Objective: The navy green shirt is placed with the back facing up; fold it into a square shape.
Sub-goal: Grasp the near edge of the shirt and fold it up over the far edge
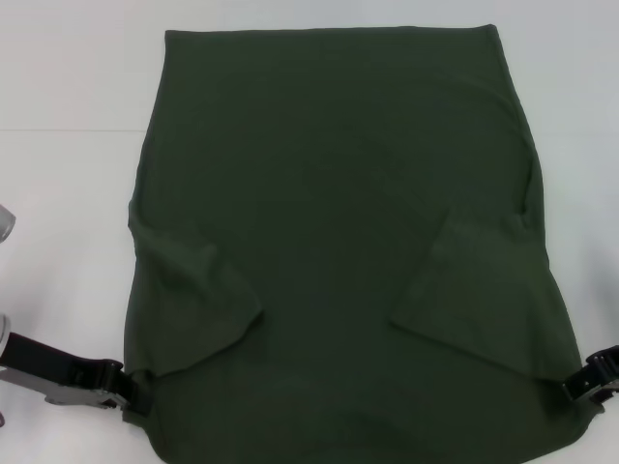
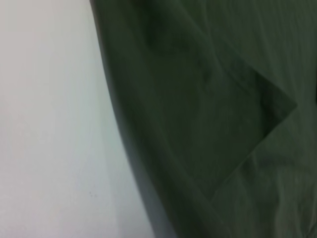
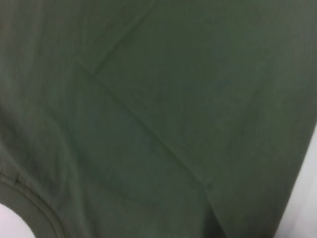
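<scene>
Lab-type test bench: plain white table (image 1: 68,87), bare, one olive shirt (image 1: 338,193) spread flat, black robot grippers at both near corners; no household items visible

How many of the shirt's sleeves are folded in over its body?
2. One sleeve lies folded over the navy green shirt near the left hand; the other sleeve lies near the right hand.

One navy green shirt (image 1: 338,222), two folded-in sleeves, two black grippers and one white table (image 1: 68,87) are counted.
</scene>
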Controlling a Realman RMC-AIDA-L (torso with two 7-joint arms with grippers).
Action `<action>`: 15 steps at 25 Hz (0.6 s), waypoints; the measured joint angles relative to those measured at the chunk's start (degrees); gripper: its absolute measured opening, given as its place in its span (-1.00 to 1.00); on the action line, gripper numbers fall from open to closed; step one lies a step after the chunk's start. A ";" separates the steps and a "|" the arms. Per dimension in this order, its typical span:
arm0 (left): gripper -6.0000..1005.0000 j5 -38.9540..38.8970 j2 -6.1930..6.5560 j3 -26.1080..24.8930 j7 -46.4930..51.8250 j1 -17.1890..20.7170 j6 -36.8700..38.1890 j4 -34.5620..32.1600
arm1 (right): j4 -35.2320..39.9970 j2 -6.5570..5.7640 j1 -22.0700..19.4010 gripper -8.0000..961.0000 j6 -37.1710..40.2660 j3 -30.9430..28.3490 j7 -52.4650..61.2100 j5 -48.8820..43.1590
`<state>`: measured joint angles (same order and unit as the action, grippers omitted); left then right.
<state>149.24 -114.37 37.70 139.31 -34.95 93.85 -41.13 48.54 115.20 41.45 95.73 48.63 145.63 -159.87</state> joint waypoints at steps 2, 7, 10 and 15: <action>-0.92 0.00 -0.04 0.00 0.00 0.01 -0.03 -0.03 | 0.00 0.29 0.36 0.21 0.08 0.41 0.03 -0.04; -0.92 0.00 -0.06 0.00 0.00 0.04 -0.07 -0.03 | 0.00 0.63 0.75 0.19 -0.04 0.99 0.19 -0.35; -0.92 0.00 -0.06 0.00 0.00 0.06 -0.13 -0.02 | 0.16 0.64 0.78 0.18 0.29 0.80 0.48 -0.34; -0.92 0.00 -0.06 0.00 0.00 0.06 -0.11 -0.06 | 2.48 1.05 0.07 0.11 0.54 0.13 1.11 0.19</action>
<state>149.24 -114.43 37.70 139.31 -34.89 93.74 -41.19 51.02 116.24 41.52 96.27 48.76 146.74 -159.68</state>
